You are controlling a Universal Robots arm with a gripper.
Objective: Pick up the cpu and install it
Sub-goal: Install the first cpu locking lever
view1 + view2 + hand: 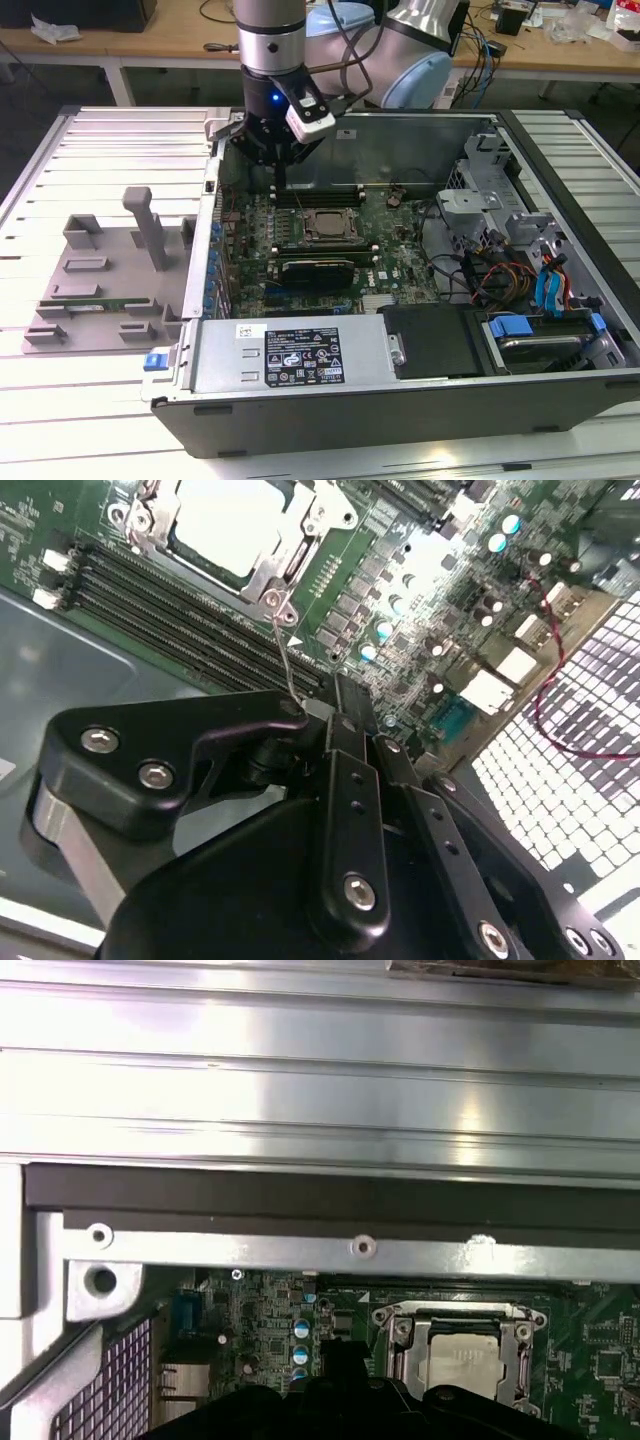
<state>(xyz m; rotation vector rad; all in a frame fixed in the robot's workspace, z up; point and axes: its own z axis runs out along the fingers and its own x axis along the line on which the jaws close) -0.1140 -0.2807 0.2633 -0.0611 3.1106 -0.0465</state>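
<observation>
One cpu (222, 522) sits in the motherboard socket just ahead of the gripper (318, 712), whose fingers are pinched together on the thin wire socket lever (283, 655). I judge the chip light, rigid, slick-topped and fragile underneath, best held by its edges. The second wrist view shows this pinch; the exterior view shows the grey tray (105, 275) outside the computer case (560, 390).
</observation>
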